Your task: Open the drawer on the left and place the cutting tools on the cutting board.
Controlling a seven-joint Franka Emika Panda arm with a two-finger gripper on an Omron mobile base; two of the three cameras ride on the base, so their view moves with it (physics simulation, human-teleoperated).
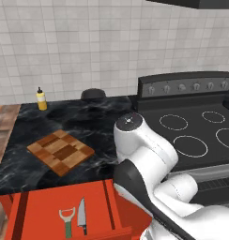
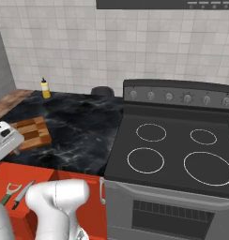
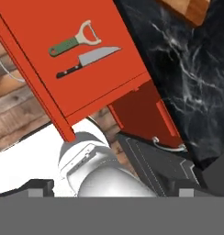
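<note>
The drawer (image 1: 41, 208) stands pulled out below the black marble counter, its red-orange floor (image 3: 93, 85) in plain sight. On that floor lie the cutting tools side by side: a green-handled peeler (image 1: 67, 221) (image 3: 73, 41) (image 2: 8, 192) and a dark-handled knife (image 1: 82, 215) (image 3: 88, 61) (image 2: 23, 194). The checkered wooden cutting board (image 1: 61, 151) (image 2: 29, 132) rests on the counter behind the drawer; one corner of it (image 3: 187, 9) shows in the hand view. My gripper (image 3: 116, 188) hovers above the drawer, open, with nothing between its fingertips.
A yellow bottle (image 1: 41, 99) (image 2: 45, 88) and a dark round dish (image 1: 93, 93) (image 2: 102, 90) stand at the counter's back by the tiled wall. The black stove (image 1: 191, 131) (image 2: 177, 150) lies to the right. My own arm (image 1: 144, 159) rises between drawer and stove.
</note>
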